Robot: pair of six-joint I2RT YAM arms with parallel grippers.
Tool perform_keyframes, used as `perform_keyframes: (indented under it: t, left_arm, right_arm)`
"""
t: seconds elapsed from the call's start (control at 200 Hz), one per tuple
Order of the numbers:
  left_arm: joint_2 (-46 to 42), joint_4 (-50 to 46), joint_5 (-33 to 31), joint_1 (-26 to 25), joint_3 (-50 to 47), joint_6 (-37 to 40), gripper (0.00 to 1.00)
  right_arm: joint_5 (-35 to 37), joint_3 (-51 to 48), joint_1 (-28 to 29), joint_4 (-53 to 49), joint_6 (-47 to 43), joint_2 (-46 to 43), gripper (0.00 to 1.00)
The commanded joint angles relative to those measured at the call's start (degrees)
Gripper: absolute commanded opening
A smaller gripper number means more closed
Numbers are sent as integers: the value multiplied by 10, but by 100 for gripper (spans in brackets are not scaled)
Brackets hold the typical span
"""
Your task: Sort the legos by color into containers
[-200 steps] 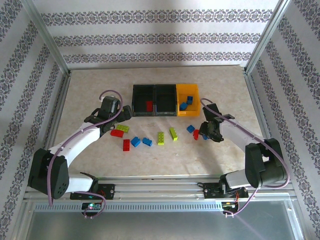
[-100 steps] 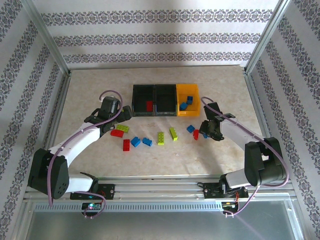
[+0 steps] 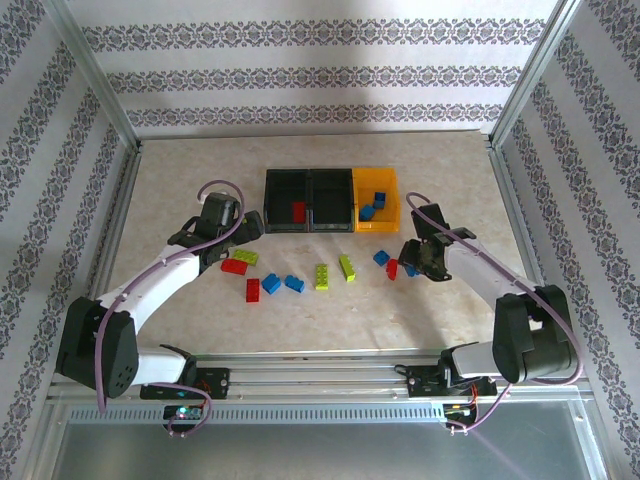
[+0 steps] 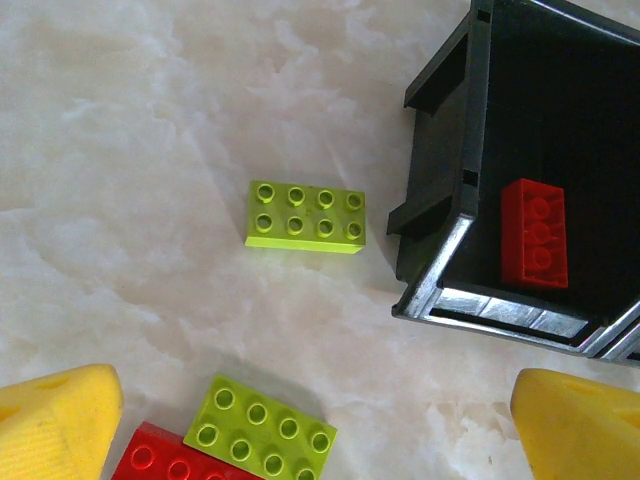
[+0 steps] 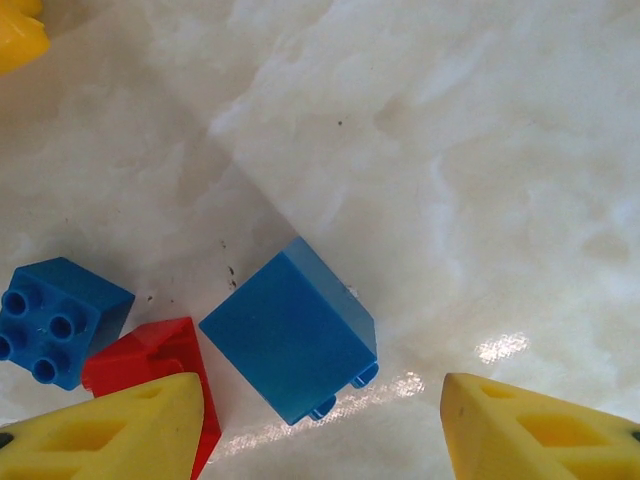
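While the left gripper [image 4: 318,418] has been kept still, fingers wide apart over a lime brick [image 4: 262,432] near the black bin [image 4: 445,150], the right gripper [image 5: 320,400] was eased slightly fwd: fingers apart astride a tipped blue brick [image 5: 290,345] on the table [image 5: 450,150], unclamped, so pickup is prob. next.

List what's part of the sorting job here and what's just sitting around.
Job:
- red bricks
- blue bricks
- green bricks
- black bins
- orange bin

Not job:
- patterned walls
- metal rail at the near edge
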Motion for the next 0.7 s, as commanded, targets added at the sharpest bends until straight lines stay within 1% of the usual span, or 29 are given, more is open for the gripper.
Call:
perform_keyframes:
  t: [0.0,0.305,0.47,0.695]
  left_arm:
    - [2,2,6,10,-6,-5,100]
    - [1,3,6,11,-8,-7,100]
    - [5,7,12,12,-7,-8,100]
    - [7,4,14,12,-2,-6,100]
  right_arm:
    - [-10,-2,-6,-5,-7,16,65]
    - [-12,6,-11,2,-14,45,66]
    - [-20,15,-23,14,-19,65,64]
    - [-13,49,-30,16,-31,94,62]
